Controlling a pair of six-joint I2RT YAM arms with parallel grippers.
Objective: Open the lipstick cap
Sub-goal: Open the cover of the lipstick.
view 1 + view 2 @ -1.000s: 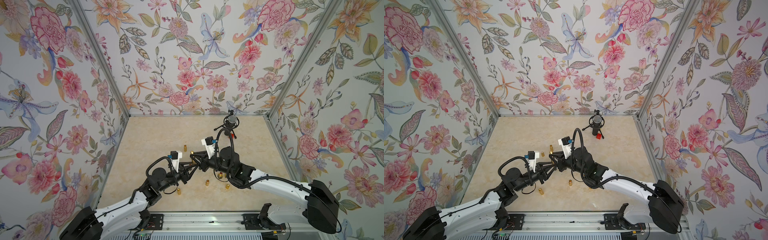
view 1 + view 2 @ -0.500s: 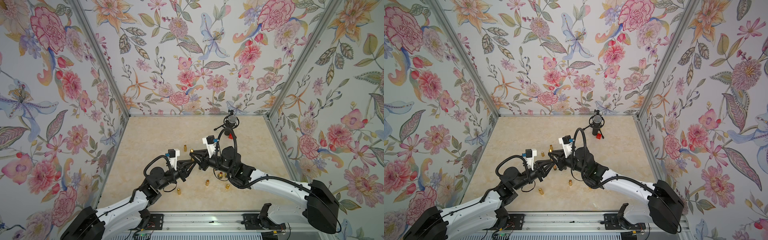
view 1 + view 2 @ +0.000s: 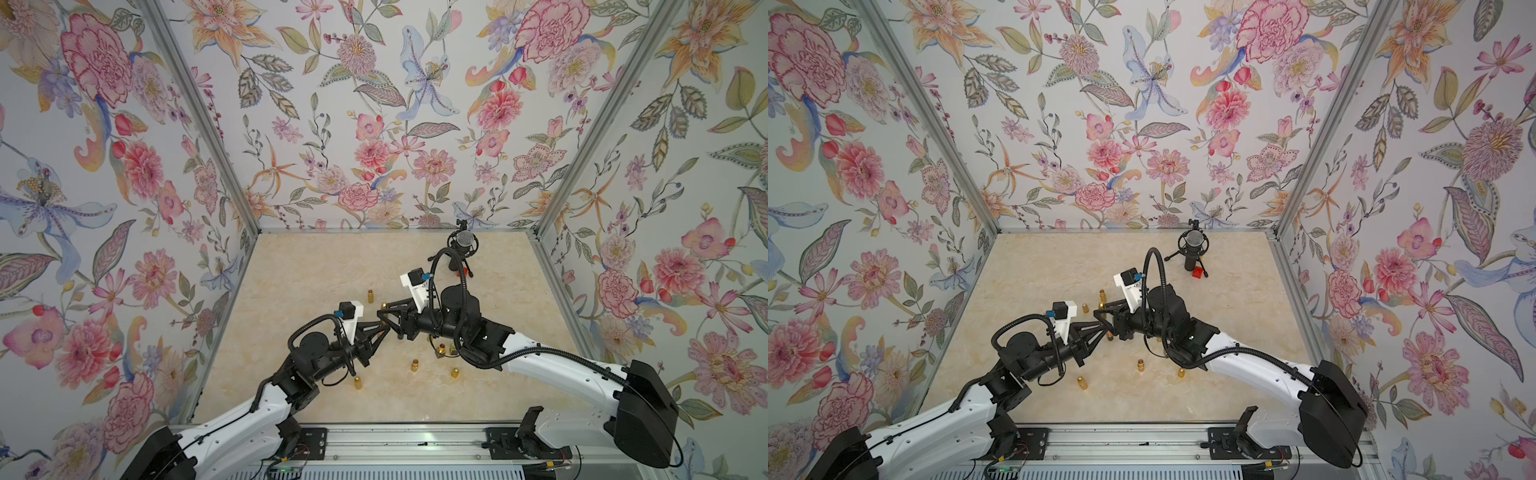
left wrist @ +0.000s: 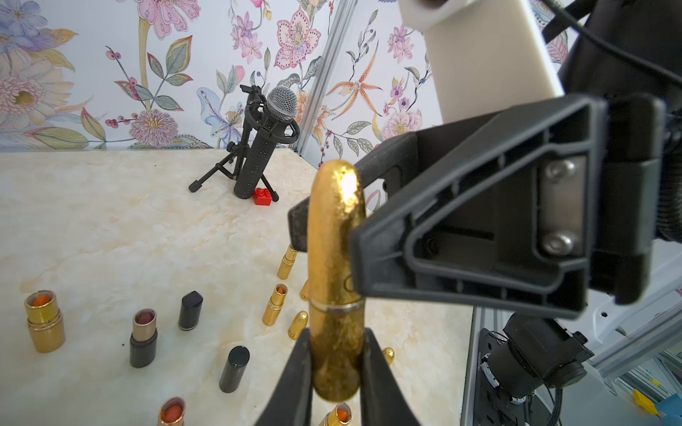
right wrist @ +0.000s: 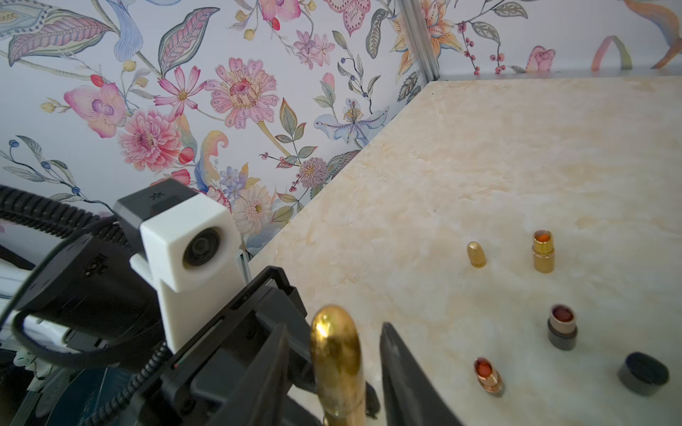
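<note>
A gold bullet-shaped lipstick (image 4: 334, 354) is held off the table with its cap (image 4: 336, 228) still on, a seam ring between the two. My left gripper (image 4: 336, 341) is shut on the lipstick's lower body. My right gripper (image 5: 334, 328) is open, one finger on each side of the cap (image 5: 336, 354), with a gap showing on both sides. In both top views the two grippers meet tip to tip above the middle of the table, left gripper (image 3: 374, 329) facing right gripper (image 3: 388, 316). The lipstick is mostly hidden between them there, only the gold tip of its cap showing.
A microphone on a tripod (image 3: 462, 245) with a red brick (image 3: 1199, 272) at its foot stands at the back right. Several opened lipsticks (image 4: 44, 321) and loose caps (image 4: 190, 310) are scattered on the marble table (image 3: 316, 270) below and around the grippers.
The right gripper's jaws have parted from the cap. The left gripper has closed tighter on the lipstick's body. Both arms stay almost where they were.
</note>
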